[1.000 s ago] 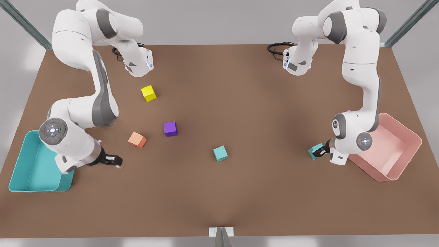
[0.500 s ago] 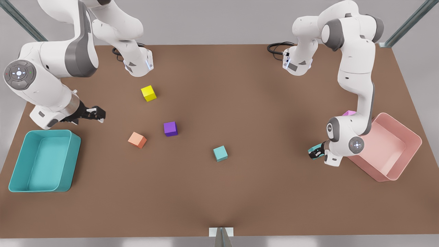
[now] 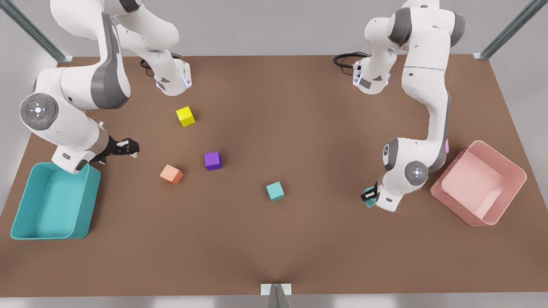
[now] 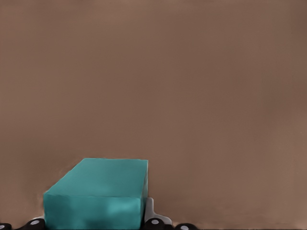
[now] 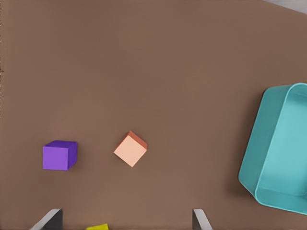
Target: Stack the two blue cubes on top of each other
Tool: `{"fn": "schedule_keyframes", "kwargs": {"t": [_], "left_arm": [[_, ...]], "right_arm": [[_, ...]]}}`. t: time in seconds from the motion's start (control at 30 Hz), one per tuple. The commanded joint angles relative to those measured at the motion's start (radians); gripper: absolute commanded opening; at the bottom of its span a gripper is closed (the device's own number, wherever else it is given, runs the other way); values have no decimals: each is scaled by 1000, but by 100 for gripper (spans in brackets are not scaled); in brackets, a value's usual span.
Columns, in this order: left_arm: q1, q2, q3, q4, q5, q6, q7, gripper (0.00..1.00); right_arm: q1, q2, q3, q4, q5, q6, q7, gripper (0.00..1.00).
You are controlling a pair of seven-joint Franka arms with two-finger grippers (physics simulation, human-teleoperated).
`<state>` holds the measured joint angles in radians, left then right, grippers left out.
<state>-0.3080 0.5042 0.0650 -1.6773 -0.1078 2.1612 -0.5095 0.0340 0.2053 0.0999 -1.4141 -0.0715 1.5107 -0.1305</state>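
my left end effector (image 3: 370, 197) pinches one teal cube (image 4: 98, 194); the other teal cube (image 3: 275, 191) lies toward the front view's left (right end effector (image 3: 129, 148) spread, waiting).

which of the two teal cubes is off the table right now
The teal cube in the left claw, near the pink bin; the other teal cube sits alone mid-table.

Two white arms with grey joint bands are seen; round grey caps bear small lights. Black claws are fitted. Black cables are coiled at both bases.
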Motion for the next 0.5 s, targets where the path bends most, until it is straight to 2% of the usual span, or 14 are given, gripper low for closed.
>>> {"fn": "schedule_keyframes", "kwargs": {"t": [0.0,0.03,0.1,0.2,0.3,0.4,0.47], "left_arm": [[-111,-6,-4,82,-16,-198,-306,55],[-184,4,-4,105,-23,-198,-377,55],[-232,26,-51,126,-39,-198,-461,55],[-275,165,-113,318,-38,-196,-584,55],[-316,277,-113,449,-38,-193,-589,55],[-342,370,-111,562,-35,-193,-623,55],[-342,395,-109,582,-35,-190,-621,55]], "right_arm": [[6,0,1,1,10,3,-90,100],[9,2,1,1,12,3,-89,100],[11,5,1,-5,19,3,-86,100],[11,2,0,14,29,11,-86,100],[1,-6,-35,4,33,-15,-106,100],[1,-3,-34,0,35,-17,-117,100],[3,0,-31,0,35,-17,-117,100]]}}
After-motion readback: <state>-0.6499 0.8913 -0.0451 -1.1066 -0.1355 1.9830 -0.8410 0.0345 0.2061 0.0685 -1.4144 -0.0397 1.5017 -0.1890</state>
